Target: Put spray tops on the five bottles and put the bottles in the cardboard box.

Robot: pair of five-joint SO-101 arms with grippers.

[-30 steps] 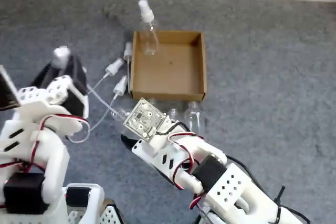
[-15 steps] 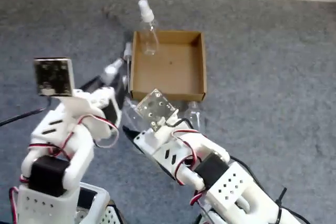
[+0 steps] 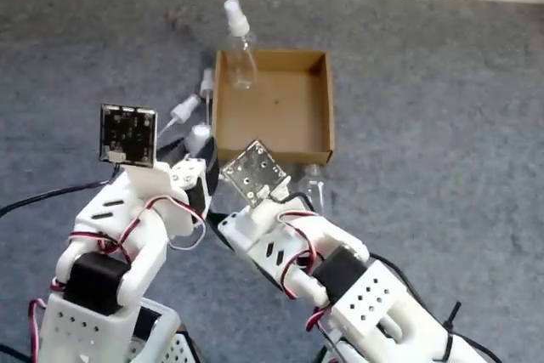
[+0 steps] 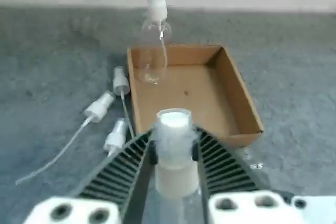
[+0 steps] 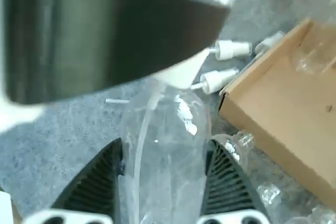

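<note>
Entry: right tool (image 5: 165, 157) clenched on a clear bottle (image 5: 167, 124), just on the near side of the cardboard box (image 3: 280, 118), likely to steady it; left tool (image 4: 174, 148) grasps a white spray top (image 4: 174, 124) over its neck, tube inside, for seating.

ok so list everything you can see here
box: 1, brown, mid carpet
capped bottle: 1, clear with a white top, upright in a far corner of the box
loose tops: 3, white, on the carpet beside the box
held top: 1, white, in left gripper
held bottle: 1, clear, in right gripper
bare bottles: at least 2, clear, by the box's near wall
carpet: grey, under everything
left gripper: black fingers, shut on held top
right gripper: black fingers, shut on held bottle
</note>
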